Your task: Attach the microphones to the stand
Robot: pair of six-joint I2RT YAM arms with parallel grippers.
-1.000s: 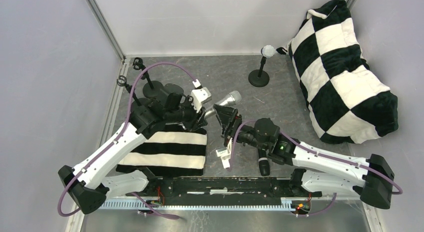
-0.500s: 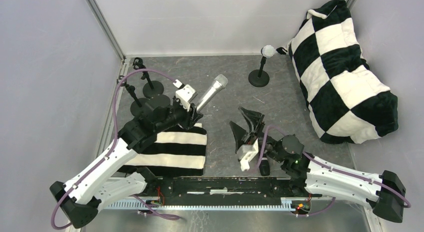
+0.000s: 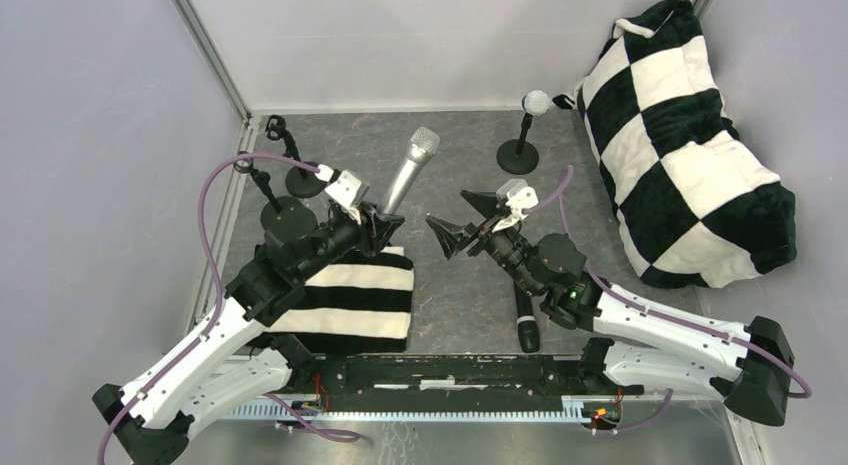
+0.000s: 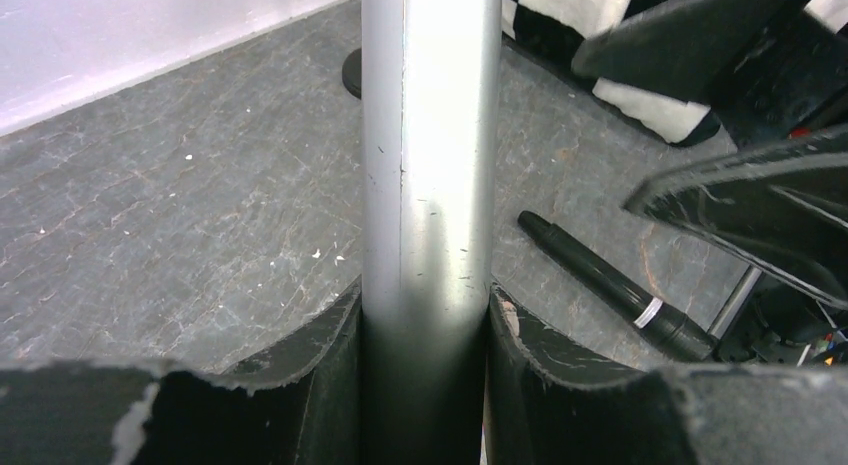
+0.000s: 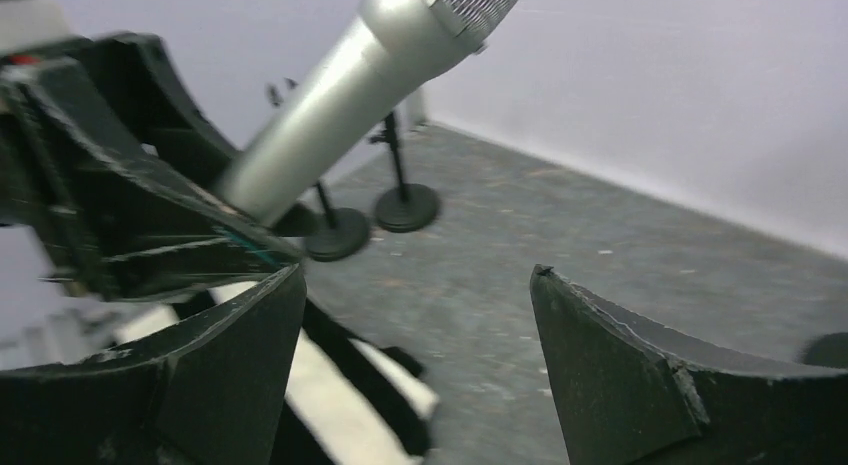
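Observation:
My left gripper (image 3: 383, 223) is shut on the lower body of the silver-grey microphone (image 3: 405, 170) and holds it above the table, head pointing to the back. In the left wrist view the silver body (image 4: 430, 155) stands clamped between my jaws. My right gripper (image 3: 452, 222) is open and empty, just right of the left gripper and facing it. The black microphone (image 3: 525, 315) lies on the table under my right arm. The white microphone (image 3: 536, 103) sits on a stand (image 3: 517, 160) at the back. Two empty stands (image 3: 303, 179) (image 3: 283, 214) are at the back left.
A black-and-white striped cushion (image 3: 345, 300) lies under my left arm. A large checkered pillow (image 3: 690, 145) fills the right side. Grey walls close in the table on the left and at the back. The right wrist view shows the silver microphone (image 5: 350, 95) and both empty stands (image 5: 405, 205).
My left gripper has carried the silver microphone toward the back left and tipped it more upright. My right gripper drew back toward the near edge, then swung up to the middle, open.

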